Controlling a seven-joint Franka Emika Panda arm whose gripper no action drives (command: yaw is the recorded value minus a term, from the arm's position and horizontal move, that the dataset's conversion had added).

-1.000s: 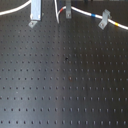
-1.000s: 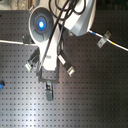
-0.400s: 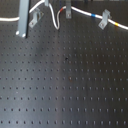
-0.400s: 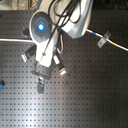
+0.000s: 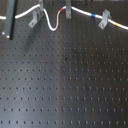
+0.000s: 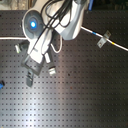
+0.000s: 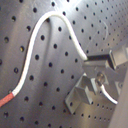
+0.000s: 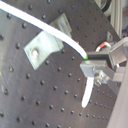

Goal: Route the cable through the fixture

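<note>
The gripper (image 6: 31,76) hangs low over the black perforated desk (image 5: 70,90) in the second exterior view, below the arm's white body with its blue-lit ring; its fingertips are hidden under the arm there, so that view alone does not settle its state. In both wrist views a grey finger (image 8: 102,56) presses on the white cable (image 8: 55,35) where the cord bends sharply, so the gripper looks clenched on the cable, though the opposite finger is partly hidden behind the near one.

In the first exterior view the cable (image 5: 50,22) runs along the far edge of the desk, dips in a loop between two clips, shows a red band, then goes on with blue and yellow-orange bands toward the first exterior view's right. The fixture (image 5: 104,20), a pale metal clip, stands by those bands; whether the cord passes through it or only behind it is too blurred to tell. In the second exterior view the fixture (image 6: 103,39) sits in the line of the cable, well apart from the gripper. A dark arm part (image 5: 10,20) cuts off the first exterior view's upper left corner.
</note>
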